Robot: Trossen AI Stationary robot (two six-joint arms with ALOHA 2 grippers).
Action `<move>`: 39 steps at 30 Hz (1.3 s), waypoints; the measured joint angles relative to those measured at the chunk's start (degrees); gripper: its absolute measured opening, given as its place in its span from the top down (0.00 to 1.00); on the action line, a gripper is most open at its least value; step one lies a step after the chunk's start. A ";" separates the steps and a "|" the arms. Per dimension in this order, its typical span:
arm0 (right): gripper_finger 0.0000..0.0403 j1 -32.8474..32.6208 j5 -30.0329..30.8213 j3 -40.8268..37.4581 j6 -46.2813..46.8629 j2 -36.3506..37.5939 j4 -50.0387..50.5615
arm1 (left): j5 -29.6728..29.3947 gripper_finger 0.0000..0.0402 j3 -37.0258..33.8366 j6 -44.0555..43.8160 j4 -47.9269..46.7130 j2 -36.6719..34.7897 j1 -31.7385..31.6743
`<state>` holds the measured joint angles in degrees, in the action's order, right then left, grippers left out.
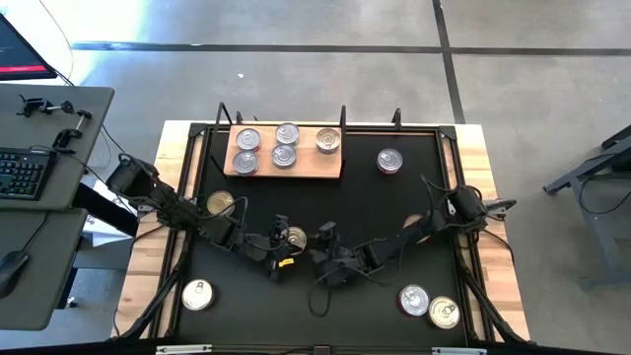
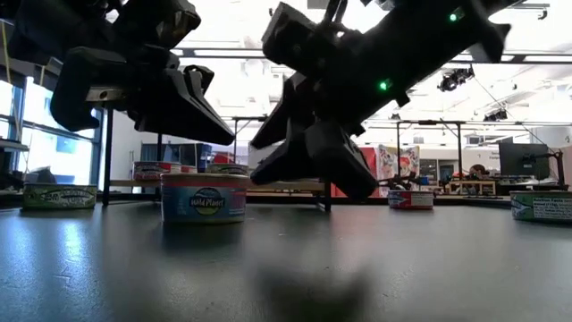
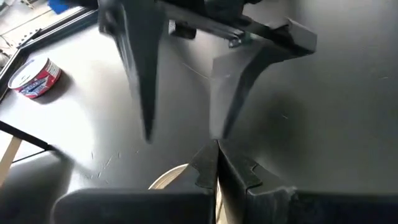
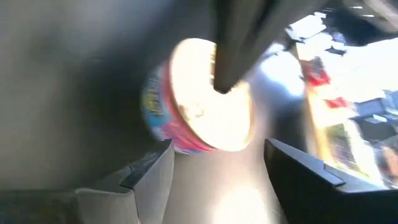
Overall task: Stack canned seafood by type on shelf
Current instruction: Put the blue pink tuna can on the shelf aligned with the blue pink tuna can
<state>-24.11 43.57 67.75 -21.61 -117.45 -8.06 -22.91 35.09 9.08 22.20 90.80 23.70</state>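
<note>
The tin [image 2: 205, 197] on the tabletop [image 2: 286, 268] says "Wild Planet". The left tool [image 1: 283, 240] is clenched empty just above it; the right tool [image 1: 326, 237], beside it, is spread wide and empty.

Wooden shelf [image 1: 285, 164] at mat's [image 1: 375, 202] far edge, five tins on it: four clustered left [image 1: 266, 148], gold-lidded one [image 1: 327, 140] right. Red-sided tin [image 1: 390, 161] just beside shelf's right end. Left gripper [image 1: 283, 240] and right gripper [image 1: 326, 240] near each other mid-mat, gold-lidded tin [image 1: 295, 238] between them. Gold tin [image 1: 220, 204] by left arm, silver tin [image 1: 197, 294] near-left, two tins [image 1: 429, 305] near-right.
</note>
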 joint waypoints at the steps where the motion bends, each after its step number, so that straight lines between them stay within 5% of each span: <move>1: 0.40 -0.54 2.37 0.00 0.47 0.00 -0.06 | 0.00 1.00 0.00 -0.02 0.02 0.00 0.22; 6: 0.40 -3.11 8.79 0.00 6.25 0.00 -0.08 | 1.53 0.95 0.00 0.36 -2.76 -0.08 1.81; 13: 0.40 -3.64 5.35 0.02 15.29 0.00 0.21 | -1.50 0.73 0.00 -0.89 -9.66 0.97 2.87; 18: 0.40 -3.27 1.75 0.02 15.63 0.00 0.14 | -4.54 0.67 0.20 2.07 -11.28 2.85 3.05; 22: 0.40 -2.77 -5.02 0.02 15.63 0.00 0.08 | -4.66 0.72 0.20 0.32 -11.34 2.98 2.87; 29: 0.40 -1.57 -11.27 0.05 15.39 0.00 -0.27 | -3.73 0.98 0.27 -0.40 -10.86 2.78 2.12; 39: 0.36 -1.23 -8.44 0.07 6.08 0.44 -1.03 | 4.12 1.00 -4.34 -0.80 4.79 2.95 -1.52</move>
<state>-25.34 35.13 67.81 -15.53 -117.01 -9.09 -18.79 30.75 8.28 26.99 93.75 22.18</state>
